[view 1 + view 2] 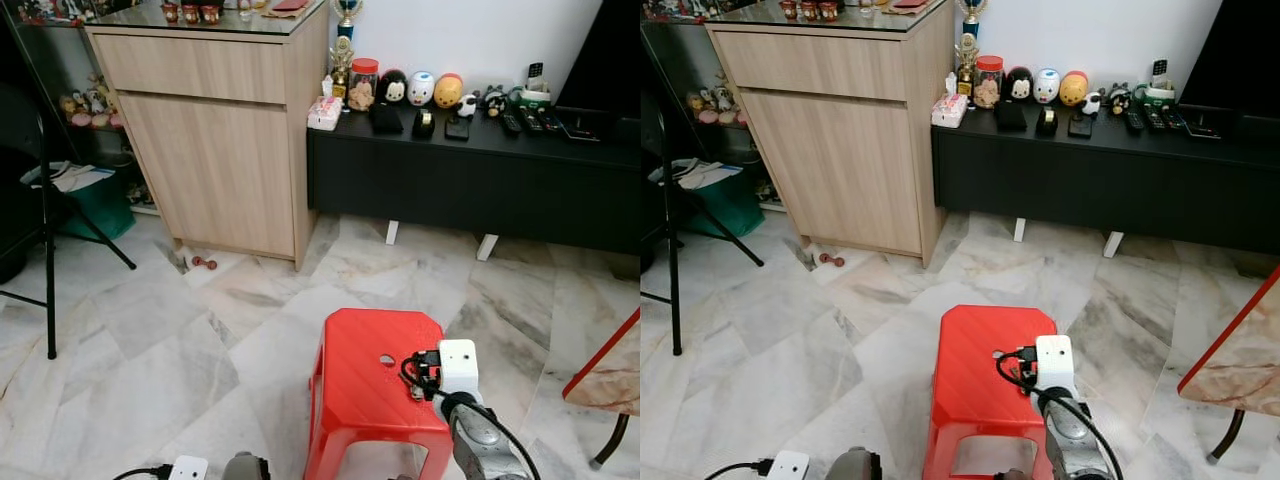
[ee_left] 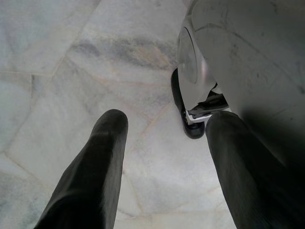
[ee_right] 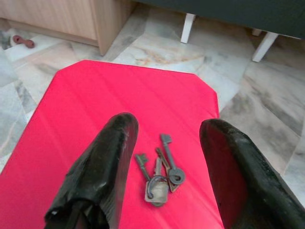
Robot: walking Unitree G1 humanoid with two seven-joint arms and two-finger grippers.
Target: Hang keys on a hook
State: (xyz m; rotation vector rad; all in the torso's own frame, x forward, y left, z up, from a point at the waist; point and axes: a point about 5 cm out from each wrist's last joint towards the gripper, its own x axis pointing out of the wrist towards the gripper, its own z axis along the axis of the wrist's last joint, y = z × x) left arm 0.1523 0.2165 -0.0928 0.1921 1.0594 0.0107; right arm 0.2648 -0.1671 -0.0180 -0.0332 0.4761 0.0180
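While the right gripper (image 3: 164,157) hovers low over the red plastic stool (image 3: 95,105), its jaws stand wide apart and hold nothing. Between them, on the stool's top, lies the bunch of keys (image 3: 161,174): several dark keys on a ring, with a pale tag or key head at the end nearer the wrist. The keys sit roughly midway between the two black fingers (image 3: 102,167) and touch neither one. Whether the fingertips rest on the stool's top or hang just above it cannot be told.

From the head cameras, the right arm's white wrist block (image 1: 457,366) with its black cables is over the stool's right side, close to a small hole (image 1: 387,359) in the seat. The stool stands on a marble tiled floor (image 1: 180,340).

Beyond the jaws, well apart from them, a light wooden cabinet (image 1: 215,140) stands against the wall, and next to it a low black TV bench (image 1: 470,175) carries a jar (image 1: 362,84), round toy figures (image 1: 421,88), a tissue box (image 1: 324,113) and remote controls (image 1: 530,120). A small red object (image 1: 203,263) lies on the floor by the cabinet's foot. A marble-topped table with a red edge (image 1: 605,365) shows off to the right.

The left gripper (image 2: 164,157) hangs idle over the floor, its jaws wide and empty, beside the robot's own grey body (image 2: 238,57).
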